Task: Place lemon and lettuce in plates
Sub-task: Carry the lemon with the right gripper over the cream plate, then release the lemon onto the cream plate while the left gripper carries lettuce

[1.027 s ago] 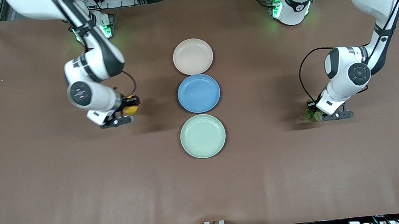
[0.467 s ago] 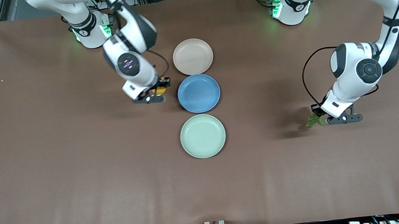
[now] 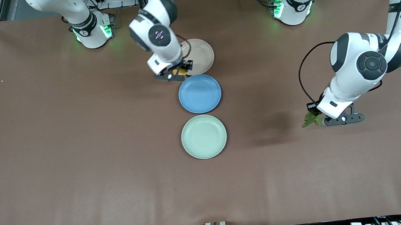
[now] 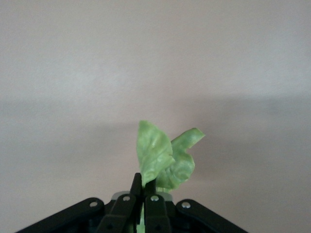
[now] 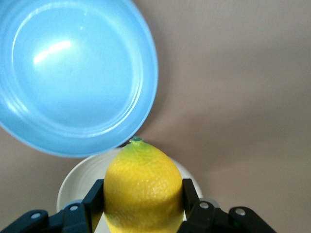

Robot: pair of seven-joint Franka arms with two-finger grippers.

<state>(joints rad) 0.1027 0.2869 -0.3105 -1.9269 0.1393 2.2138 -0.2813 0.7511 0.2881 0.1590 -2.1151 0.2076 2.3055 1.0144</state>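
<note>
Both grippers are clamped: right gripper (image 3: 177, 72) holds the lemon (image 5: 142, 187) over the beige plate (image 3: 202, 54), left gripper (image 3: 316, 118) holds the lettuce (image 4: 163, 160) above the table (image 3: 78, 159)

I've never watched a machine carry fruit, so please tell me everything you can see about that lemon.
The lemon is a small, bright yellow oval with dimpled skin and a pointed tip bearing a tiny green nub. It is clamped on two sides between the black fingers of the right gripper and held up in the air, not resting on anything. It hangs over the edge of the beige-pink plate, beside the blue plate. Its underside is hidden.
</note>
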